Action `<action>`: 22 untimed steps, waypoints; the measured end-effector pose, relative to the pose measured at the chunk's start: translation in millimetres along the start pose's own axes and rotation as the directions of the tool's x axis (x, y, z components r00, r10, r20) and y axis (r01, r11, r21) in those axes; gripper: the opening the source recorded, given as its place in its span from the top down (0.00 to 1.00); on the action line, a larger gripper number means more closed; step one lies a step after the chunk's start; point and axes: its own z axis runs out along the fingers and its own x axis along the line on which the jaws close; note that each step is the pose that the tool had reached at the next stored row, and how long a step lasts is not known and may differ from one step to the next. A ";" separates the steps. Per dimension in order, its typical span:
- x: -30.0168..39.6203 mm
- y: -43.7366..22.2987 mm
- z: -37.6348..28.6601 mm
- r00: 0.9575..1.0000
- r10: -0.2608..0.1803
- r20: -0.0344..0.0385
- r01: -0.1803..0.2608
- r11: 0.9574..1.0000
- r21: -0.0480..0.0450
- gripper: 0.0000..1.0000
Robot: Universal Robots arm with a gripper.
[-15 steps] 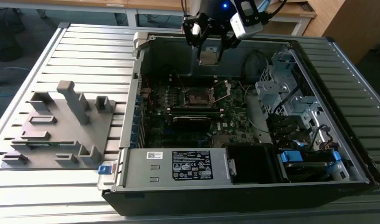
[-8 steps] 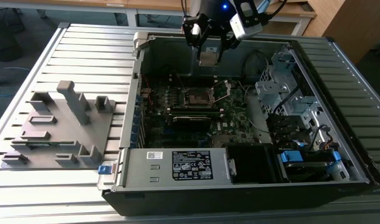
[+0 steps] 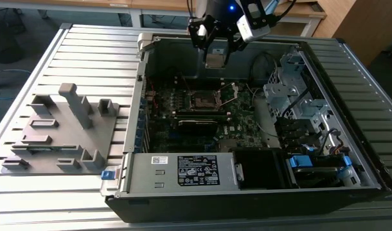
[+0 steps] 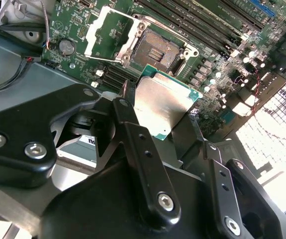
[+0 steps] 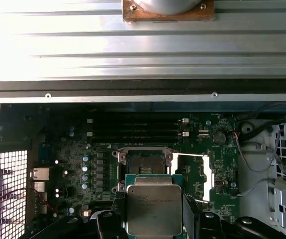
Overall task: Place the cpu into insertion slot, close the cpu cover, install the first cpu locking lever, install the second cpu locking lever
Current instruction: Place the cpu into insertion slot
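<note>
**A:** What is hard to make out in the exterior view?

**B:** The arm is cut off by the picture's upper edge. Its black gripper hangs over the open black-and-grey metal computer case. It holds the small square silver-topped cpu well above the green motherboard. The small square black insertion slot lies bare. The thin silver cpu cover is swung open just beside it, on the exterior view's right.

**A:** Any writing?

**B:** A white label on the grey power supply box carries dark print. A grey moulded fixture tray lies outside the case, on the exterior view's left.

**A:** And the second wrist view?

**B:** The two black fingers are clamped on opposite edges of the cpu. Part of one edge is hidden behind a finger. The slot lies beyond the chip, apart from it, with the cover frame open alongside.

**A:** The first wrist view?

**B:** The cpu's nearest edge is cut off. The marks on its metal top are too faint to read. The slot sits just past it, with the cover open beside.
</note>
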 end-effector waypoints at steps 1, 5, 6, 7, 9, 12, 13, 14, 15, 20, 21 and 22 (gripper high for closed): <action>0.0 0.0 0.6 1.000 0.000 0.000 0.000 1.000 0.000 0.46; 0.0 -0.4 4.2 1.000 0.000 0.000 0.000 1.000 0.000 0.46; 0.3 -0.5 5.3 1.000 0.000 0.000 0.000 1.000 0.000 0.46; 0.6 -0.6 6.5 1.000 0.000 0.001 0.000 1.000 0.000 0.46; 1.3 -0.8 9.0 1.000 0.000 0.001 0.000 1.000 0.000 0.46; 2.8 -1.3 13.6 1.000 0.000 0.002 0.000 1.000 0.000 0.46; 3.2 -1.5 15.2 1.000 0.000 0.002 0.000 1.000 0.000 0.46; 3.5 -1.6 17.1 1.000 0.000 0.002 0.000 1.000 0.000 0.46; 3.8 -1.8 19.0 1.000 0.000 0.002 0.000 1.000 0.000 0.46; 4.4 -2.6 28.0 1.000 -0.001 0.002 0.001 1.000 0.000 0.46; 4.5 -2.8 29.9 1.000 -0.002 0.003 0.002 1.000 0.000 0.46; 4.6 -3.0 31.6 1.000 -0.002 0.004 0.002 1.000 0.000 0.46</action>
